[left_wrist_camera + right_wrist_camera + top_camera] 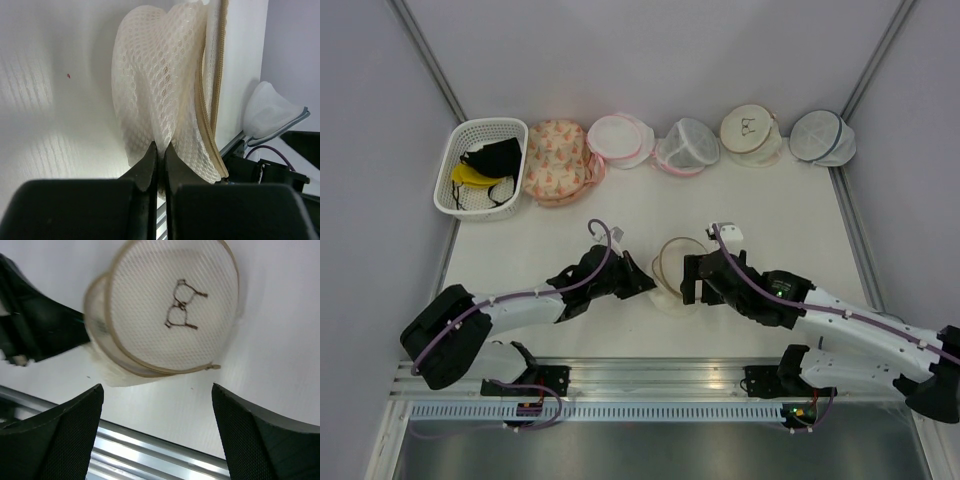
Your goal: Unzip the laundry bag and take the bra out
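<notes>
The laundry bag (672,272), cream mesh with tan zip trim, stands on its edge at the table's middle between both grippers. My left gripper (642,283) is shut on a fold of its mesh (160,150); the tan zip (209,125) runs down the bag's right side. In the right wrist view its flat face (175,310) shows the black glasses mark, and the zip pull (215,367) lies at the lower right of the rim. My right gripper (690,282) is open and empty at the bag's right side. The bra is hidden.
Along the back stand a white basket (455,165) with a black and a yellow bra, a floral pouch (555,160), two pink-trimmed pouches (620,140), a second tan-trimmed pouch (750,130) and a blue-trimmed one (822,137). A metal rail (150,445) runs along the near edge.
</notes>
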Controlling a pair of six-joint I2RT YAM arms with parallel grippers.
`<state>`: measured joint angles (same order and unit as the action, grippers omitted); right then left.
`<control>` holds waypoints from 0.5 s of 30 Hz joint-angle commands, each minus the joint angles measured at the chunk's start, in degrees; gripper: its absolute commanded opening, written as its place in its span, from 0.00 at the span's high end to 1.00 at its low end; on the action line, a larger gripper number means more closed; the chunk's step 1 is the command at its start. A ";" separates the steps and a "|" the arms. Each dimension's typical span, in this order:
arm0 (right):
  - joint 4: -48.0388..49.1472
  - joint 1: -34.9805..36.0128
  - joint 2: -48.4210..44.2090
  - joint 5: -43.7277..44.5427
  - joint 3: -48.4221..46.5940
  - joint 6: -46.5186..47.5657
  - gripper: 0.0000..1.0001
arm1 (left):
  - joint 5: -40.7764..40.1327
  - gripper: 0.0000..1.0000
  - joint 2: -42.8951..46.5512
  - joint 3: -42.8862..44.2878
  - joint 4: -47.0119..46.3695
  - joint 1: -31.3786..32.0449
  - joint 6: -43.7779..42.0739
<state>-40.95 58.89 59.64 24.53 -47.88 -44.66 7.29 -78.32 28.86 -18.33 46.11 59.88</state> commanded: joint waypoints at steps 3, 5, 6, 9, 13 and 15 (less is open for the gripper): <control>1.75 0.34 4.84 2.52 -8.18 3.97 0.07 | -2.46 0.98 4.49 -0.21 1.45 0.65 -3.28; 1.92 0.26 10.29 4.11 -11.51 3.53 0.07 | -2.72 0.98 5.72 -0.12 2.24 1.17 -3.54; 2.36 0.26 11.98 4.29 -12.58 3.27 0.07 | -3.15 0.98 6.07 -0.21 2.59 1.35 -3.63; 5.08 0.17 17.87 4.21 -16.27 3.18 0.07 | -3.77 0.98 8.09 -0.47 3.82 1.71 -3.89; 6.32 0.17 24.46 4.73 -20.76 3.36 0.07 | -4.04 0.98 11.17 -0.82 5.23 1.97 -4.07; 4.22 0.26 27.98 6.74 -23.22 2.48 0.08 | -4.56 0.98 12.31 -0.74 6.37 2.06 -4.33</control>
<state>-36.88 59.05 85.12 27.53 -66.24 -41.95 4.40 -68.71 28.18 -11.99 47.75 57.84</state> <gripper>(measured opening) 0.927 0.044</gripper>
